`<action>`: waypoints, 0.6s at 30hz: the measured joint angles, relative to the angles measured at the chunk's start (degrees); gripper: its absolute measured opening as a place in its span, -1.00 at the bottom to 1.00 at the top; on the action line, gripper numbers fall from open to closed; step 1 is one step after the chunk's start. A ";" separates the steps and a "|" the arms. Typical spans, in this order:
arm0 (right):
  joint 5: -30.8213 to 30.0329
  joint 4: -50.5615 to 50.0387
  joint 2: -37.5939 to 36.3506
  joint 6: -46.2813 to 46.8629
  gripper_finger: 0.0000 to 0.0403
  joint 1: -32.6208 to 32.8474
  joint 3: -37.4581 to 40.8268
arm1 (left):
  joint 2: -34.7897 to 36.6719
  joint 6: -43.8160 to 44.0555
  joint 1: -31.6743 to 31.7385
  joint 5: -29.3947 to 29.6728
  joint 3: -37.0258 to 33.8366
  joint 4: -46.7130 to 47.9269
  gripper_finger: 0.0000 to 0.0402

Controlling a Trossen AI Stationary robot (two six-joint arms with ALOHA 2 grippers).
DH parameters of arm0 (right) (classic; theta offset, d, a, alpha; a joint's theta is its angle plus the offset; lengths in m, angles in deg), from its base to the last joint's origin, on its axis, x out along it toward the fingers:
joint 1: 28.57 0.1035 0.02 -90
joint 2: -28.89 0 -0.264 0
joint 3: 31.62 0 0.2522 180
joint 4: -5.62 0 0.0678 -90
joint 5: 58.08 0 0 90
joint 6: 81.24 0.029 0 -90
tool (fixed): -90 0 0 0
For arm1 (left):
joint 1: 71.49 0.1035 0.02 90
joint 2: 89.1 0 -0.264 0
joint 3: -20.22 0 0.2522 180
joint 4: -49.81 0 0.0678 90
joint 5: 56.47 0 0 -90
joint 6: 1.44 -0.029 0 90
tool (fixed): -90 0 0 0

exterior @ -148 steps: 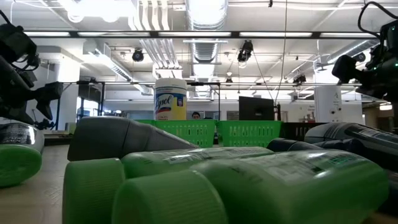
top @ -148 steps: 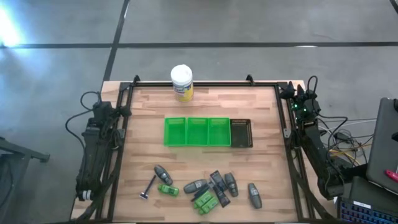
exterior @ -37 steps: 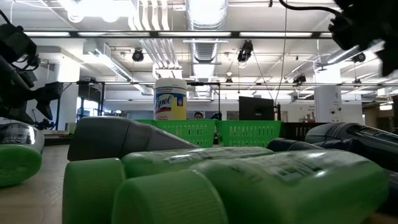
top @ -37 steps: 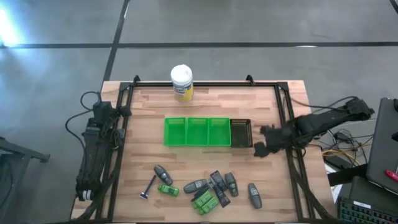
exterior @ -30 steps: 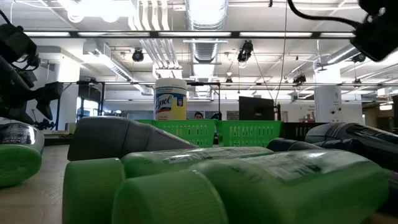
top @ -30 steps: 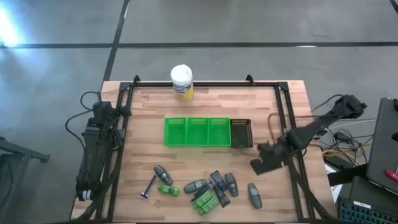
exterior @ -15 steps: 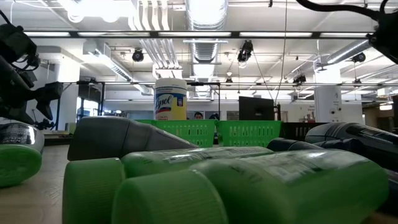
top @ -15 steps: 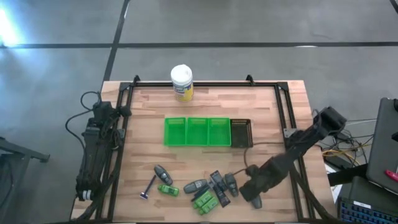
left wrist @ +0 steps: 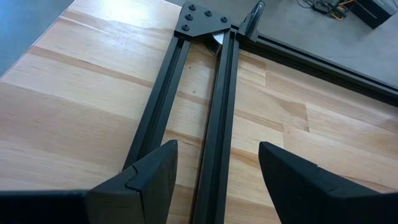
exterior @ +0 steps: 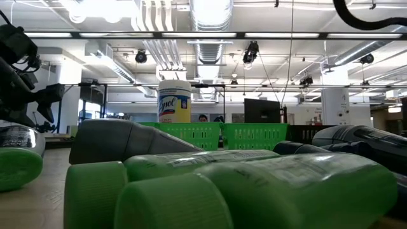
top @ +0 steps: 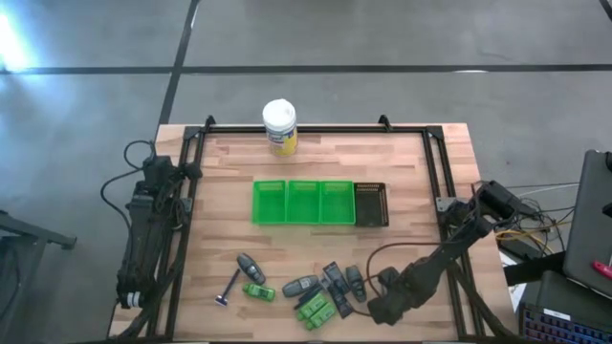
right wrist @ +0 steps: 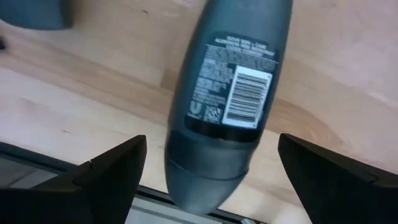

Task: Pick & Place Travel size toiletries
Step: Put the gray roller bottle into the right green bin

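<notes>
The travel size toiletries lie in a loose cluster near the table's near edge: dark grey bottles (top: 301, 285), bright green bottles (top: 314, 308) and a thin dark razor (top: 229, 287). In the low view the green bottles (exterior: 254, 184) fill the foreground. My right gripper (top: 382, 306) is open and points down over the rightmost dark grey bottle (right wrist: 230, 106), which lies flat on the wood. Its fingers (right wrist: 112, 168) stand on either side of the bottle, apart from it. My left gripper (left wrist: 217, 180) is open over the frame rails at the table's left side.
A green compartment tray (top: 304, 203) with a dark tray (top: 371, 204) at its right end sits mid-table. A white-lidded jar with a yellow label (top: 279, 127) stands at the far edge. Black frame rails (top: 435, 182) border the table.
My right gripper has swung from beside the dark tray toward the table's near edge and down, tipping more steeply, and now hangs over the rightmost dark grey bottle. The bottles have not moved.
</notes>
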 joint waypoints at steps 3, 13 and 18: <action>-0.33 1.12 0.03 -0.03 0.79 0.10 1.34 | 0.01 0.00 -0.01 0.00 0.00 0.02 0.14; -0.91 4.88 -0.28 0.20 0.58 0.11 4.57 | 0.00 0.02 0.00 0.02 0.00 0.02 0.14; -1.08 4.66 -0.33 0.58 0.49 -0.03 4.63 | -0.01 0.02 -0.02 0.02 0.00 0.02 0.14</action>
